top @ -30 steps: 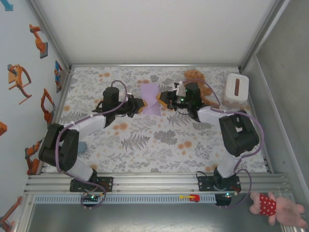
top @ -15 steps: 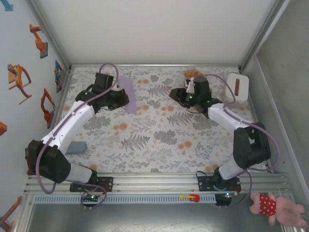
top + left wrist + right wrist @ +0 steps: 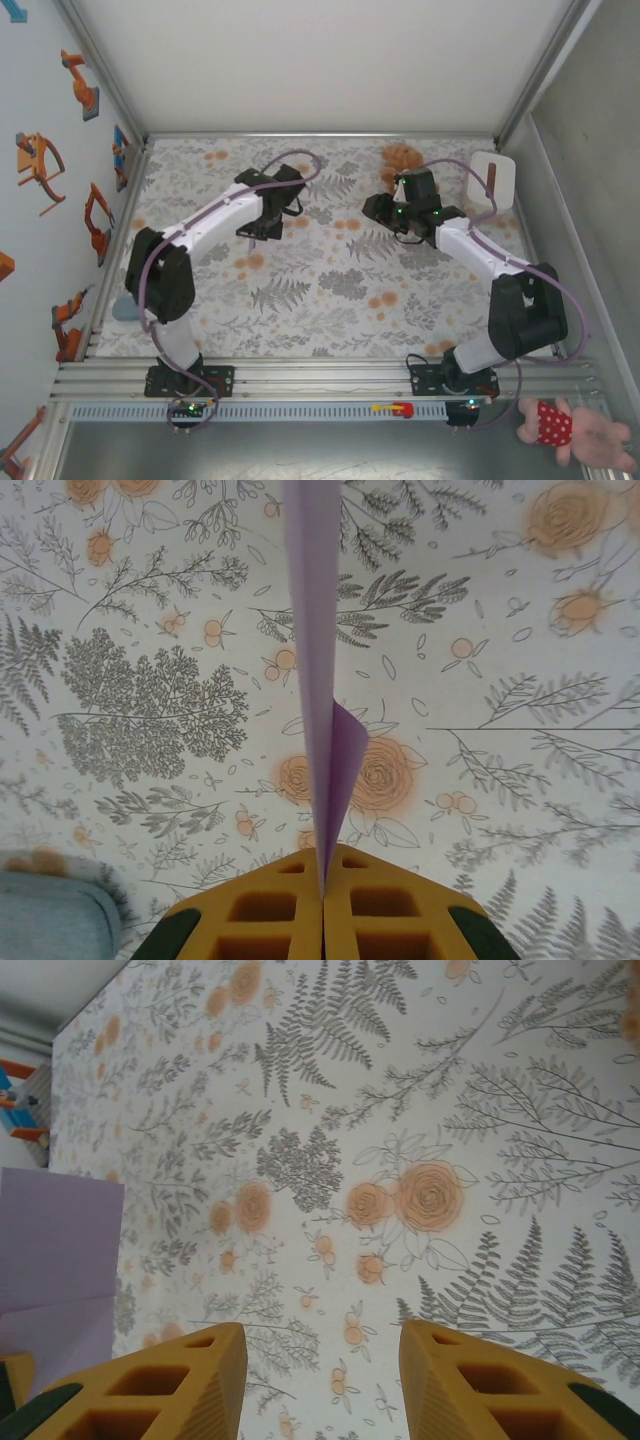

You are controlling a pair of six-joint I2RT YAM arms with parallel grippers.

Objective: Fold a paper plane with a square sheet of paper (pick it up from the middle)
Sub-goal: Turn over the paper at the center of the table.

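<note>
The square sheet of paper (image 3: 318, 680) is lavender and folded flat. In the left wrist view I see it edge-on, a small flap bulging out on its right side. My left gripper (image 3: 323, 855) is shut on its lower edge and holds it above the floral mat. From above, the left gripper (image 3: 258, 228) hangs left of the mat's centre. My right gripper (image 3: 372, 208) is further right, in front of the teddy bear. In its wrist view the right gripper (image 3: 320, 1335) is open and empty over the mat, and the paper (image 3: 55, 1250) shows broadside at the left edge.
A brown teddy bear (image 3: 402, 155) lies at the back of the floral mat (image 3: 330, 300), and a white box (image 3: 490, 180) stands at the back right. A grey-blue case (image 3: 125, 308) lies at the mat's left edge. Metal rails frame the workspace.
A second ago both grippers held the paper at mid-table. The right gripper let go and drew back toward the bear. The left arm swung the paper left, then back toward the centre.
</note>
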